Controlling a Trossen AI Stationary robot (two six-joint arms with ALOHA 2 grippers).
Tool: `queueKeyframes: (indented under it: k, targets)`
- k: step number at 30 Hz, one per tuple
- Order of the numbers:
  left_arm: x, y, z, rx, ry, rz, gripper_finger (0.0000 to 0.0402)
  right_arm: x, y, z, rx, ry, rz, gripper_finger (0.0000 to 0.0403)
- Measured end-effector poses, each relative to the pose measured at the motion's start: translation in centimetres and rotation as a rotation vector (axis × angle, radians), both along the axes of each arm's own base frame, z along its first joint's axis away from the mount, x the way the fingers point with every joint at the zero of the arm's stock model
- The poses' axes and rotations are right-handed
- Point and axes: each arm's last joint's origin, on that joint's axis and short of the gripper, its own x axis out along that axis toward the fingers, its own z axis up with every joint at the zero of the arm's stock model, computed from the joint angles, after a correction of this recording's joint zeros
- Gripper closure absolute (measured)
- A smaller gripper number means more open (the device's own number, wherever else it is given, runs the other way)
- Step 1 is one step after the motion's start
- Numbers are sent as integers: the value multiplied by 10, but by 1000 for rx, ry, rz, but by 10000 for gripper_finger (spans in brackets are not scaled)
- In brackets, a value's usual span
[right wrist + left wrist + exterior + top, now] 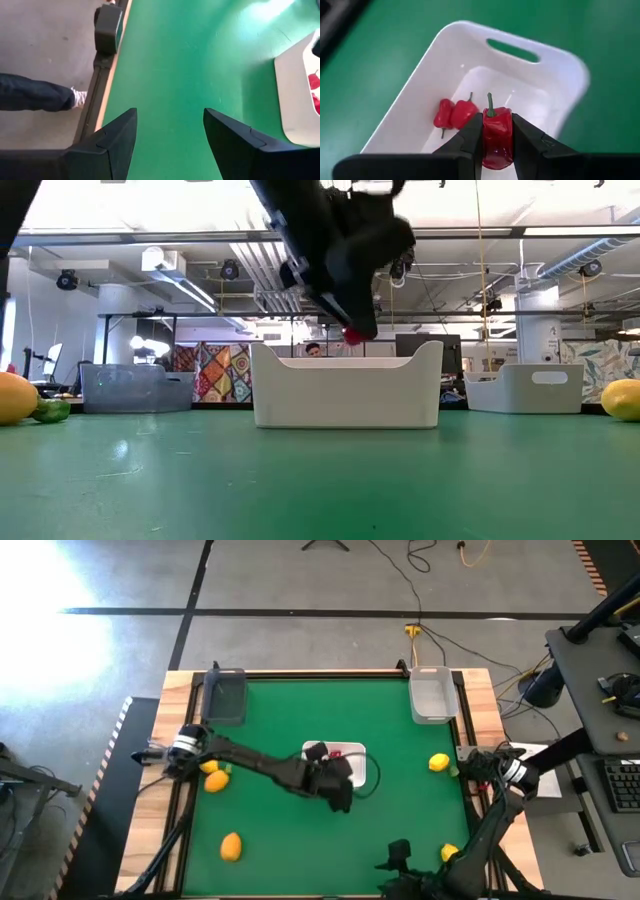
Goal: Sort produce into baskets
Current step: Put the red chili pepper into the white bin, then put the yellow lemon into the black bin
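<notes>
My left gripper [335, 778] hangs over the white tray [358, 772] at the table's middle, shut on a small red pepper [497, 136] with a green stem. In the low view the pepper [354, 335] shows just above the tray's rim [345, 362]. Two more red peppers [454, 114] lie on the tray's floor. My right gripper [170, 120] stands open over bare green table near the front edge [398, 855]. Lemons [438, 762] [450, 852] lie on the right; orange fruits [215, 780] [231, 846] lie on the left. My left gripper pinches the red pepper's two sides [485, 140] between its two fingers, with the stem end past the fingertips. The fingers slant downward from the table's left. The pepper is lifted clear, above the tray.
A dark grey bin [224, 695] stands at the far left corner and a clear pale bin [432, 695] at the far right. A small green piece [50, 410] lies beside an orange fruit [12, 398]. A person's leg and shoe [45, 95] show beyond the table's edge.
</notes>
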Motion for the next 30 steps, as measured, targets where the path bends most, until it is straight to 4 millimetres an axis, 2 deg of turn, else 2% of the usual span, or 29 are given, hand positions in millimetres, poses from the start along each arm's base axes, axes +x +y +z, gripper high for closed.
queueKeyframes:
  k: [4,9,13,18,20,25,28,30]
  targets:
    - [7,19,-16,-57,48,19,343,-1,-1,-2,-7,4,0,181]
    - [13,31,-40,-97,96,61,343,-2,-2,-3,-22,18,-3,181]
    - [14,33,-45,-108,101,81,333,-3,-3,-4,-32,28,-9,181]
    - [11,31,-43,-98,119,64,281,-2,-6,-3,-39,24,-19,181]
    - [8,28,-37,-78,122,50,254,-1,-8,1,-32,19,-31,181]
    - [-7,22,-5,-6,111,52,192,-1,-13,10,-18,-4,-47,181]
    - [-20,11,19,9,95,33,168,-3,-15,15,4,-11,-64,181]
    - [-33,-2,40,-4,59,8,161,-3,-16,18,17,-15,-77,181]
